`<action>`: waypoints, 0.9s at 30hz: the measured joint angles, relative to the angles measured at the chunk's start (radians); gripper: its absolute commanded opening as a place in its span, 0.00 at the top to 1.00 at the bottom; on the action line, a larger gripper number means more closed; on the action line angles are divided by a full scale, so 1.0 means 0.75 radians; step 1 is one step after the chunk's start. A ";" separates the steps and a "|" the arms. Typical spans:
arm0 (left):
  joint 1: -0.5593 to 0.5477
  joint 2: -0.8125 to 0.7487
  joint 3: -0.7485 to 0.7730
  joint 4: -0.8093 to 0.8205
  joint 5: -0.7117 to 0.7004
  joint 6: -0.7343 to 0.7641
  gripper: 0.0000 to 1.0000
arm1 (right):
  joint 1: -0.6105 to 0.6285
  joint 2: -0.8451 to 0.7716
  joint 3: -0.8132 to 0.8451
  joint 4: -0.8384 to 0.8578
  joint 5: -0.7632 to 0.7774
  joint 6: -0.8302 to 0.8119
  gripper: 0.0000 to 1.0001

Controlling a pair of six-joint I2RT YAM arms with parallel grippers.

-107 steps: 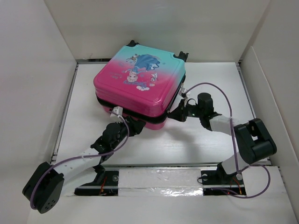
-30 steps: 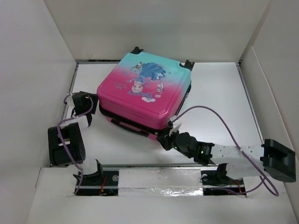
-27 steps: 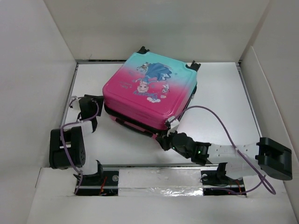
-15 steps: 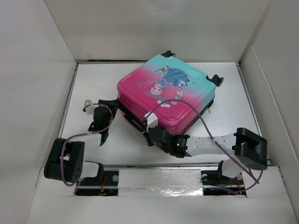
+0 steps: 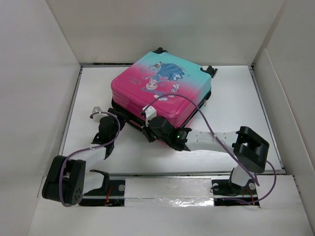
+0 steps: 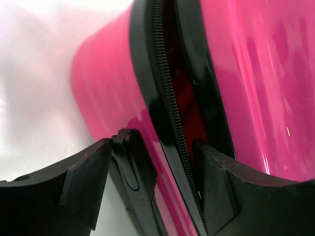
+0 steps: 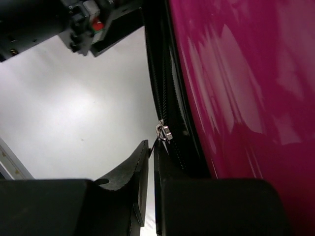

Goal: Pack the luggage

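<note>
Zippered edge of luggage (image 6: 266,73) sits inside left claw (image 6: 150,167).

Luggage (image 5: 162,91): laid flat on the worktop (image 5: 236,98), toward rear centre. Left hand (image 5: 117,123) is placed at its near-left corner, right hand (image 5: 149,133) against its near edge.

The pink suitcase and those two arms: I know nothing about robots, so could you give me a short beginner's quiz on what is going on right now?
1. True or false: the suitcase lies with its lid thrown wide open.
2. What is the right gripper pinching? A) a sock B) the zipper pull C) a toy bear
3. Which gripper is open?

Key: 1 false, the two shells lie together. 2 B. 3 the left gripper.
</note>
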 measured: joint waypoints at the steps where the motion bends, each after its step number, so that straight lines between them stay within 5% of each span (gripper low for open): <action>1: 0.002 -0.025 0.000 -0.035 0.002 0.014 0.37 | -0.013 -0.014 -0.020 0.012 -0.024 -0.017 1.00; 10: 0.006 -0.083 0.006 -0.169 0.079 0.061 0.49 | -0.040 -0.356 -0.367 0.201 -0.175 -0.106 1.00; 14: 0.003 -0.080 0.006 -0.159 0.076 0.062 0.96 | -0.049 -0.489 -0.427 0.231 -0.301 -0.107 1.00; 15: -0.008 -0.080 0.006 -0.159 0.059 0.062 1.00 | -0.057 -0.510 -0.442 0.242 -0.326 -0.106 1.00; 20: -0.101 -0.056 0.006 -0.127 -0.056 0.034 1.00 | -0.072 -0.506 -0.460 0.255 -0.395 -0.101 1.00; 25: -0.355 0.034 0.014 -0.027 -0.188 -0.027 1.00 | -0.032 -0.523 -0.535 0.267 -0.304 -0.026 1.00; 27: -0.490 0.085 0.042 -0.007 -0.239 -0.051 1.00 | -0.049 -0.604 -0.615 0.253 -0.255 0.011 0.89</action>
